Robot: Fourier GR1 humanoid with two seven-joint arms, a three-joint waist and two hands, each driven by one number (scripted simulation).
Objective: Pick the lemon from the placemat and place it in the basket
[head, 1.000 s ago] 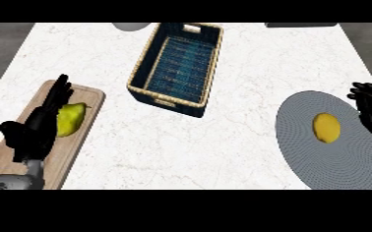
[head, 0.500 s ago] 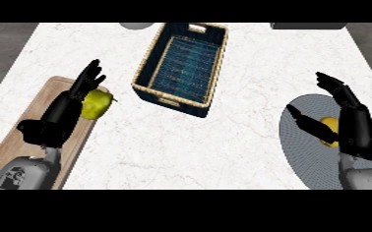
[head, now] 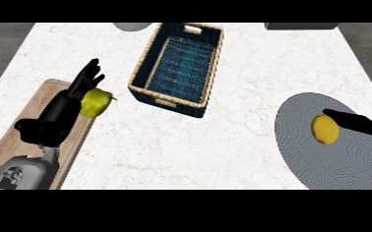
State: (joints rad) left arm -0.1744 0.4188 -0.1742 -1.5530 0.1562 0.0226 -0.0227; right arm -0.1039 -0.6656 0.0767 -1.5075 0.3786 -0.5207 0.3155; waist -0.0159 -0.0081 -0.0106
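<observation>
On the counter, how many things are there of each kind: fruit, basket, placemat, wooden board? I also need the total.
Fruit: 2, the lemon and the yellow-green fruit
Basket: 1
Placemat: 1
Wooden board: 1
Total: 5

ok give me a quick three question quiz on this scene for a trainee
1. Fill in: the left hand lies over a wooden ____.
2. True or false: the lemon is in the basket.
3. The lemon lies on: A) a plate B) the placemat C) a towel.
Key: 1 board; 2 false; 3 B.
</observation>
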